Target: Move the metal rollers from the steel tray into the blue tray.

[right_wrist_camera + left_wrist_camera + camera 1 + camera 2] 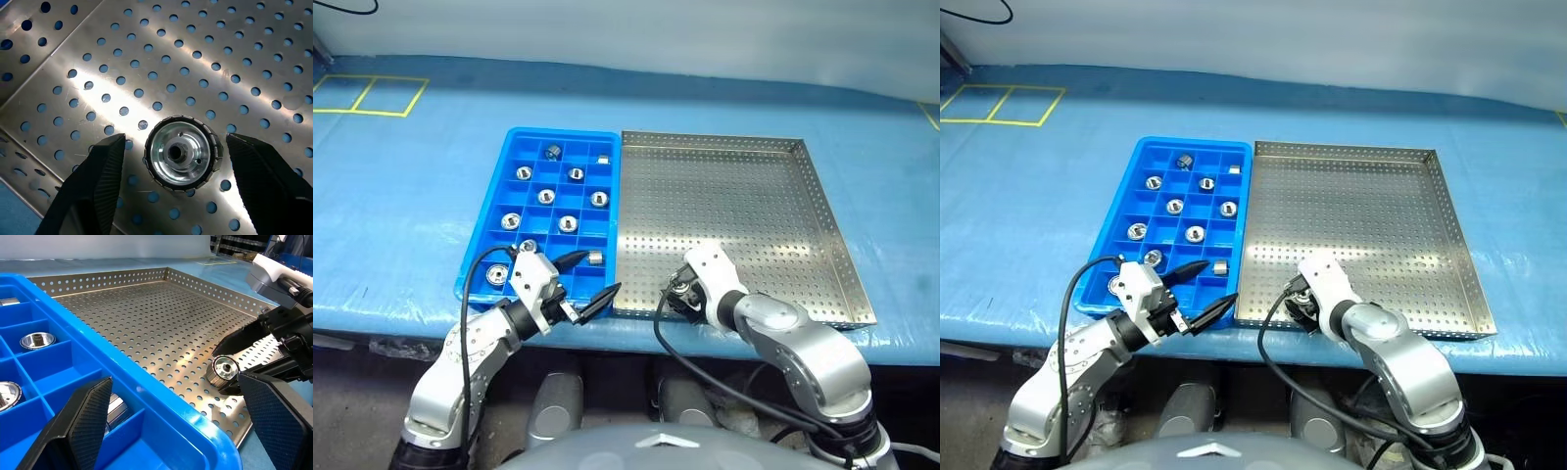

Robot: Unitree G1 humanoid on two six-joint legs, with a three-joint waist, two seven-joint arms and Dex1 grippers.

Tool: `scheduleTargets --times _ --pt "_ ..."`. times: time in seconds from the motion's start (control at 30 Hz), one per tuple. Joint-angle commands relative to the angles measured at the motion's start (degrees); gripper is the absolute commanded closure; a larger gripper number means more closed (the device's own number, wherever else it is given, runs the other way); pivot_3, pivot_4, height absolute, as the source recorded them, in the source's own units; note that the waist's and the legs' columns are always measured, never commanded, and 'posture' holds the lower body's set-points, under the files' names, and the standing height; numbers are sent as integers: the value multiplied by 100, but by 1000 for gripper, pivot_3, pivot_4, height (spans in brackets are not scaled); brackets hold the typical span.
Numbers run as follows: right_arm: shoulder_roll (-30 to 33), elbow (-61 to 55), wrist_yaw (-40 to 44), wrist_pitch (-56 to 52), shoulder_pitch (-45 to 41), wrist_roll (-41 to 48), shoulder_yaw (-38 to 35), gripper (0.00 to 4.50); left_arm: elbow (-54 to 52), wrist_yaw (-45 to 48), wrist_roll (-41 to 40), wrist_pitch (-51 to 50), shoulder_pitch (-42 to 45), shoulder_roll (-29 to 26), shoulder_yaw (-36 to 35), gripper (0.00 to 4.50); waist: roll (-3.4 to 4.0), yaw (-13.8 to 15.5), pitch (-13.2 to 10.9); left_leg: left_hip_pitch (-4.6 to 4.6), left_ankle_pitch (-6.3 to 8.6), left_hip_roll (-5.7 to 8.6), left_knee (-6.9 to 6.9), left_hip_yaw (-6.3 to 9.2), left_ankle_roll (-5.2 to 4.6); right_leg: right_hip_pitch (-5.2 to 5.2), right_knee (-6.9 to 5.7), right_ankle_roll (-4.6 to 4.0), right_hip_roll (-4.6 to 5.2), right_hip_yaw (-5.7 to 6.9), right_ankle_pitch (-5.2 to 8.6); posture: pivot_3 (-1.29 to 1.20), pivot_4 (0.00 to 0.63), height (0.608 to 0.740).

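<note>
Right hand (171, 188) straddles the last roller (180, 152) near the steel tray's (822, 206) front edge, fingers apart, not clamped; an off-centre close could flick it away; left hand (584, 281) idles spread over the blue tray (480, 250).

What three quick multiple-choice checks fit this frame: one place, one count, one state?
1. The left gripper hovers over: A) the blue tray's near corner B) the table's far edge C) the yellow tape
2. Metal rollers on the steel tray: A) four B) one C) none
3. The right gripper is: A) shut, lifting a roller B) shut on nothing C) open around a roller
A, its fingers hang above that corner; B, one roller lies by the near rim; C, gaps show on both sides of it.
</note>
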State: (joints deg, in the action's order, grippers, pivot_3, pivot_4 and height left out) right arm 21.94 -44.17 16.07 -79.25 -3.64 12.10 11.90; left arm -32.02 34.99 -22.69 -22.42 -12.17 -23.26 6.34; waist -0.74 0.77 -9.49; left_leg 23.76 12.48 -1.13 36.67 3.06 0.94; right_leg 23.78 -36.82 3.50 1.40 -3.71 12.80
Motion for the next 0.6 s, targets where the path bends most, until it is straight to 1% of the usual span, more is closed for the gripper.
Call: scheduleTargets --times 0.03,0.07,0.1,0.33,0.47,0.53,0.6 --pt "24 -76 -43 55 -132 39 -58 2232 -160 -35 -50 58 -40 15 15 0 0 6 0 0 0 1 1 0 0 0 0 0 1 0 0 128 150 740" --pt "35 -99 -45 50 -190 46 -87 2575 -163 -52 -44 73 -55 23 -1 0 0 6 0 1 0 1 2 0 0 0 0 1 1 0 0 128 150 740" --pt "44 -112 -46 53 -245 50 -109 2620 -162 -66 -40 86 -65 31 -13 0 0 7 -1 1 0 1 3 0 0 0 0 1 0 0 0 132 150 740" --pt "-189 -90 -150 330 -1042 49 -143 2620 -233 -206 -46 227 -268 38 -271 0 2 6 -2 0 0 -3 7 0 0 1 -3 2 -3 1 -1 176 150 740" --pt "-583 284 -187 692 -1655 68 113 2620 -416 -361 -8 316 -568 26 -499 0 0 42 -3 1 0 -2 -1 3 0 2 -1 1 -2 3 -1 235 150 740" --pt "-732 494 -145 879 -1814 83 251 2620 -500 -441 21 354 -705 38 -561 0 0 76 -3 0 0 -2 -7 3 0 3 -1 1 -2 3 -1 258 150 740" --pt "-881 841 -36 1195 -1988 81 545 2620 -656 -529 10 376 -933 53 -650 0 -1 142 -3 0 0 -1 -15 3 0 4 1 0 -1 3 -1 306 150 740"
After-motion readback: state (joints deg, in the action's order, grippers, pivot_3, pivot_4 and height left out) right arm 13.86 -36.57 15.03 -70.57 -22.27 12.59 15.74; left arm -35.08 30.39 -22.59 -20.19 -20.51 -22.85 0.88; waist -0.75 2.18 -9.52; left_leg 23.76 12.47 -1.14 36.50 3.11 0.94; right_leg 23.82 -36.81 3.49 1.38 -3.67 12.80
